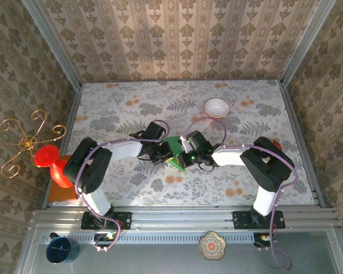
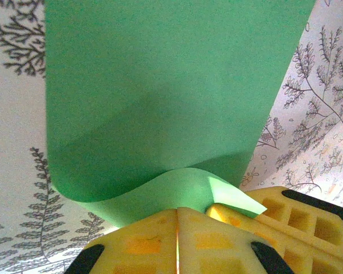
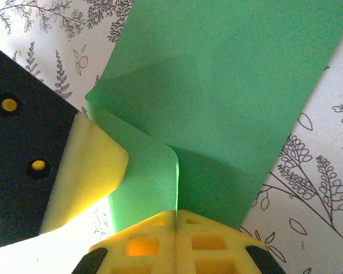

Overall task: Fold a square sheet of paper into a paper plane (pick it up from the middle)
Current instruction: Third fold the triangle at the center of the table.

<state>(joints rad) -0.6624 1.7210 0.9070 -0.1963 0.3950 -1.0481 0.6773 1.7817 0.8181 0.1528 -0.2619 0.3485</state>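
The square sheet of paper is bright green and sits mid-table between both arms, lifted and bent. In the left wrist view the sheet curls over in a wave, and my left gripper is shut on its near edge. The right gripper's yellow finger lies close beside it. In the right wrist view a flap of the sheet folds back toward me, and my right gripper is shut on that folded edge. From above, the left gripper and right gripper meet at the paper.
A white bowl stands behind the right arm's reach. A red stand on an orange board and a gold wire ornament sit off the left edge. Metal rails and patterned walls bound the floral table.
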